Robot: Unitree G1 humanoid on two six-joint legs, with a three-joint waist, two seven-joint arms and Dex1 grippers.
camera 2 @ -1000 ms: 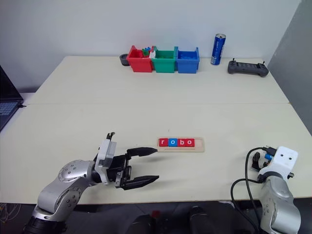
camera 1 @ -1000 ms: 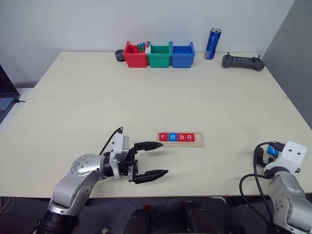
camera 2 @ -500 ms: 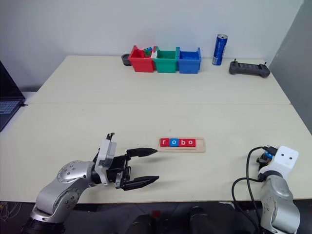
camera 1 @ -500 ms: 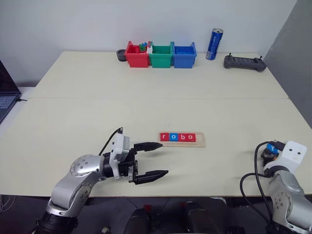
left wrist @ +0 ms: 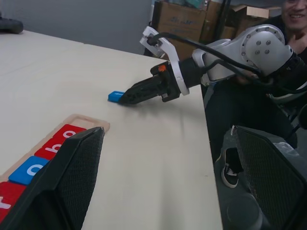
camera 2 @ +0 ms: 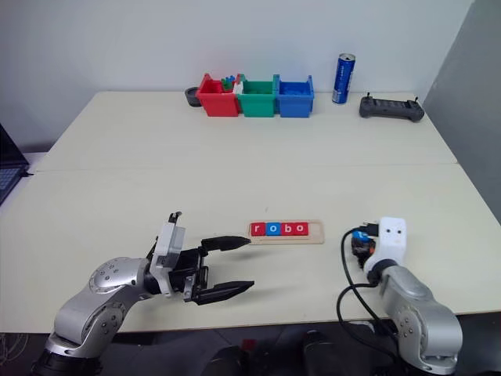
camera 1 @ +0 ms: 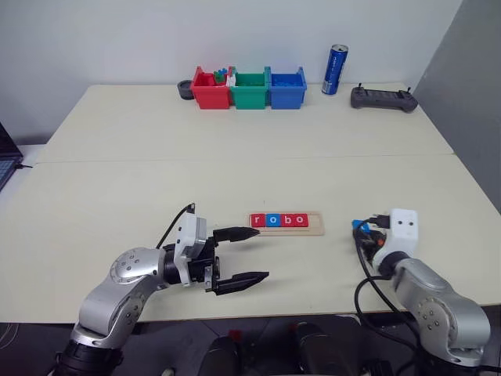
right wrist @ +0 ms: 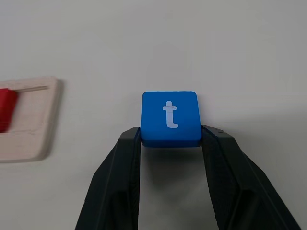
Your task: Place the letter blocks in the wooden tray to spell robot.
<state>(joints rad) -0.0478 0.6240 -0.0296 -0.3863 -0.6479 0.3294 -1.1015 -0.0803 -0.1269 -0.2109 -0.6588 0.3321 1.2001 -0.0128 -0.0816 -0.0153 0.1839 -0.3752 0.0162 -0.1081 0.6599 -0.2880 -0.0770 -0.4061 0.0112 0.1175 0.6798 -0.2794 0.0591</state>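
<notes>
The wooden tray (camera 1: 317, 223) lies near the table's front middle. It holds four letter blocks (camera 1: 279, 220) in a row: red r, blue o, red b, red o. Its right end slot is bare. My right gripper (right wrist: 171, 133) is shut on the blue t block (right wrist: 171, 118), low over the table a short way right of the tray (right wrist: 29, 120). The t block (left wrist: 115, 96) also shows in the left wrist view at the tips of my right gripper (left wrist: 125, 98). My left gripper (camera 1: 261, 254) stands open just left of the tray, pointing toward it, with nothing between its fingers.
Red (camera 1: 210, 88), green (camera 1: 250, 88) and blue (camera 1: 286, 86) plastic bins stand at the table's back edge, beside a blue can (camera 1: 336, 70) and a black controller (camera 1: 382, 99). A person (left wrist: 292, 19) sits beyond the table's right side.
My right gripper has swung left across the table with the blue t block, from the right edge to just right of the tray. The left gripper has stayed put.
</notes>
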